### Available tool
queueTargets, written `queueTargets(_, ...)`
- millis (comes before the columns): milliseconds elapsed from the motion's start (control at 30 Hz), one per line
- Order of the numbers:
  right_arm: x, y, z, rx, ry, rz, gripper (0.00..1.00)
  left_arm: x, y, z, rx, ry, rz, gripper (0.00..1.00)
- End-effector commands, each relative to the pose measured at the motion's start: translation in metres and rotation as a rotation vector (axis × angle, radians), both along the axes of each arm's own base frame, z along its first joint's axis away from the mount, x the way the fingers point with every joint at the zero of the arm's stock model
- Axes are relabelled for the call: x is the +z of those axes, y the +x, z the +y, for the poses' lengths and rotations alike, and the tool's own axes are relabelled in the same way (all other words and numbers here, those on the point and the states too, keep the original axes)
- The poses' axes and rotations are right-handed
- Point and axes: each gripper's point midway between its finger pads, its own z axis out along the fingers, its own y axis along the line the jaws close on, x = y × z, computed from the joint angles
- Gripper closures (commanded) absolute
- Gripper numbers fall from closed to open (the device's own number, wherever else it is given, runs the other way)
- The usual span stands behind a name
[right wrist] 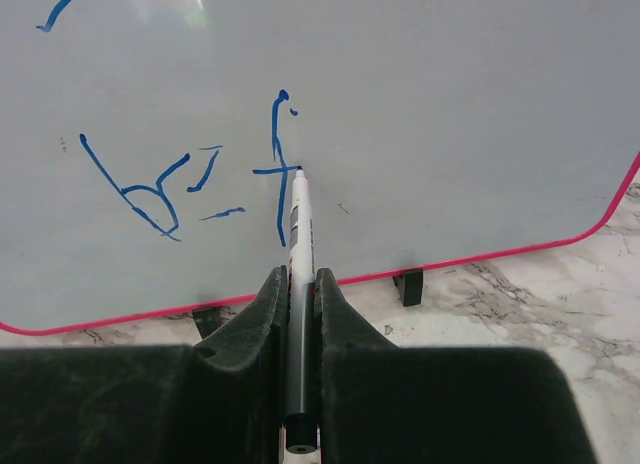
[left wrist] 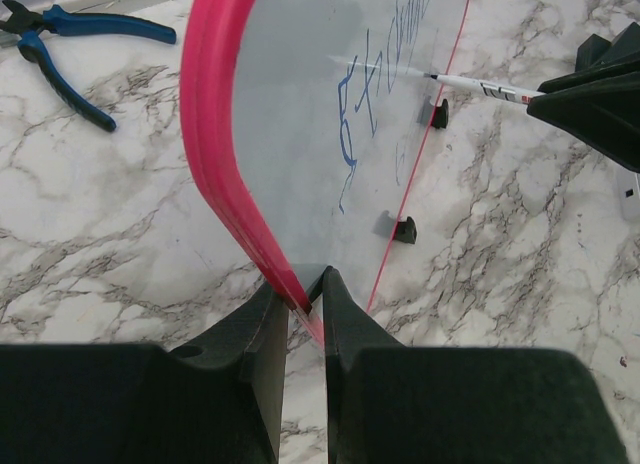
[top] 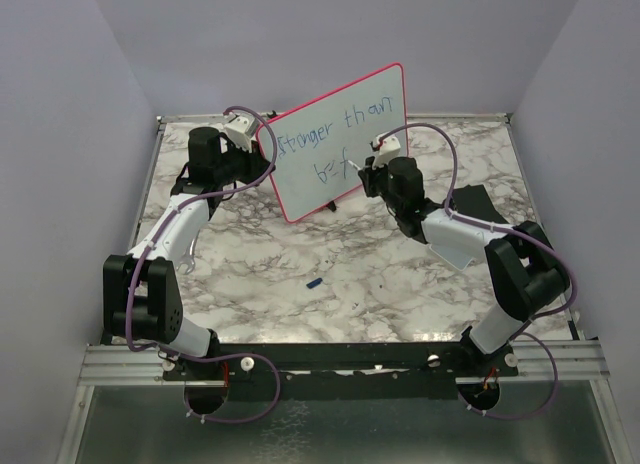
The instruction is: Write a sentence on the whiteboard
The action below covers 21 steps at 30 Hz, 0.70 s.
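sentence [top: 340,122]: reading "Stronger than" up top; row two looks like "b=f" so far
board [top: 310,189]: standing tilted on the far middle of the desk [top: 350,274], between the arms
right jaws: clamping the marker [right wrist: 298,224], tip touching the board
left jaws: pinching the board's pink edge
risk: pushing hard is probably swinging the board, since only one edge is gripped; strokes smearing
marker label: too small

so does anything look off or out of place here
Nothing is damaged or spilled. Two strays: blue pliers lie on the table beside the whiteboard, and a small blue piece, perhaps a pen cap, lies alone mid-table.
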Motion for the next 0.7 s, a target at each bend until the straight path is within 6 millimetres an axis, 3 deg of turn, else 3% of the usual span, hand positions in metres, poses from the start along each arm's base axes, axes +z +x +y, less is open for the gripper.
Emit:
queueTargets(0,0.006,0.009,-0.003,-0.039,-0.012,-0.02,0.99,-0.013,-0.006,0.003,0.002,0.057,0.03,0.97)
queueTargets(300,0.015,0.001,-0.001,-0.001,0.003,-0.044,0.99,-0.013,-0.005,0.004,0.016,0.055,0.035,0.95)
queueTargets(667,0.025,-0.011,-0.012,-0.029,0.025,-0.057,0.99,-0.013,-0.004,0.007,0.043,0.055,0.042,0.68)
